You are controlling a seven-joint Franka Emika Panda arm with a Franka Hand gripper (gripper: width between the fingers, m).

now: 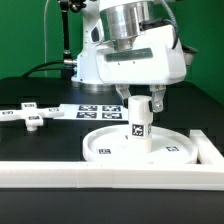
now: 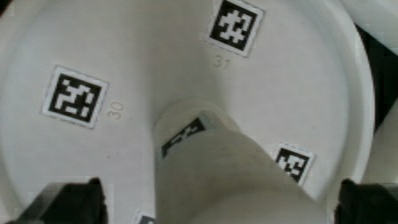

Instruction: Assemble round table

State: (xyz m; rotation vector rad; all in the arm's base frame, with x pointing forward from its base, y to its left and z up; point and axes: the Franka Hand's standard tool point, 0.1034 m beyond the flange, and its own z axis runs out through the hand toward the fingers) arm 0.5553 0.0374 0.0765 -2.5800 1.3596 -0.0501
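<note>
The hand hangs directly above the short cylindrical leg, and its two fingers are spread to either side of the leg's top without pinching it. In the wrist view both dark fingertips stand at the edges of the picture with the white leg between them, apart from both.

The leg stands upright in the middle of the large round disc, which lies flat on the dark desk with its rim turned upward. I judge that the disc is placed upside down so the leg can be fixed into its centre from above.

The disc rests close to the long white rail at the front, which probably keeps it from sliding when the leg is turned or pushed.

The cross-shaped base lies on the desk on the exterior view's left, well apart from the disc, and it is not yet joined. The marker board lies behind the disc.
</note>
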